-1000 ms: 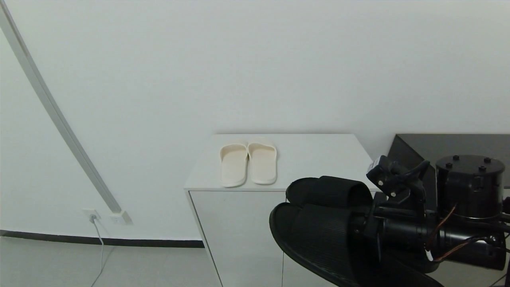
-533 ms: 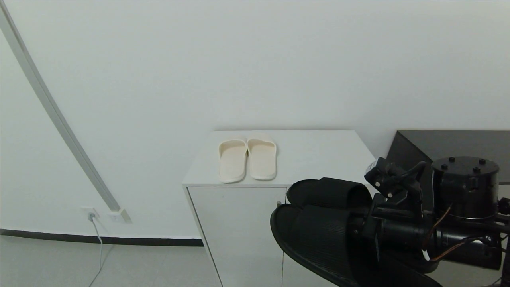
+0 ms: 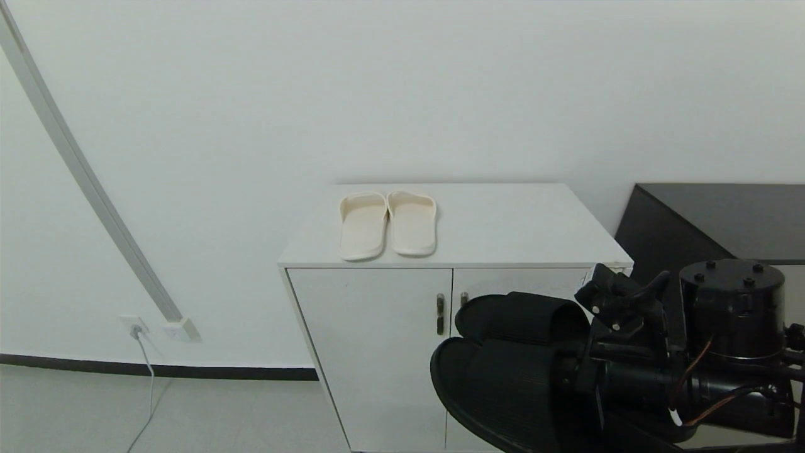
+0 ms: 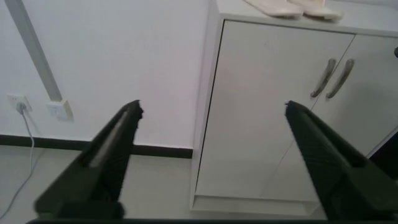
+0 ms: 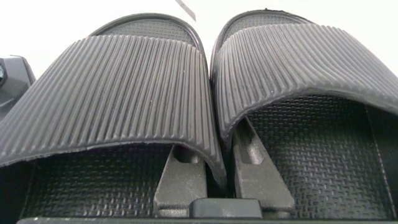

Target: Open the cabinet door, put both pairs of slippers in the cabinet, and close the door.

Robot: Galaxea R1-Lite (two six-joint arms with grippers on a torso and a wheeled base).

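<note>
A white cabinet stands against the wall, both doors shut, with two metal handles at the middle seam. A cream pair of slippers lies side by side on its top. My right gripper is shut on a black pair of slippers, its fingers under the straps pinching the two inner walls together. The black pair hangs in front of the right door. My left gripper is open and bare, low in front of the left door, apart from it.
A dark piece of furniture stands right of the cabinet. On the wall to the left are a socket with a cable and a slanting grey conduit. Bare floor lies left of the cabinet.
The head camera has moved: the cabinet sits higher in the picture and its door handles have come into sight. The black slippers in my right gripper now hang lower against the cabinet front.
</note>
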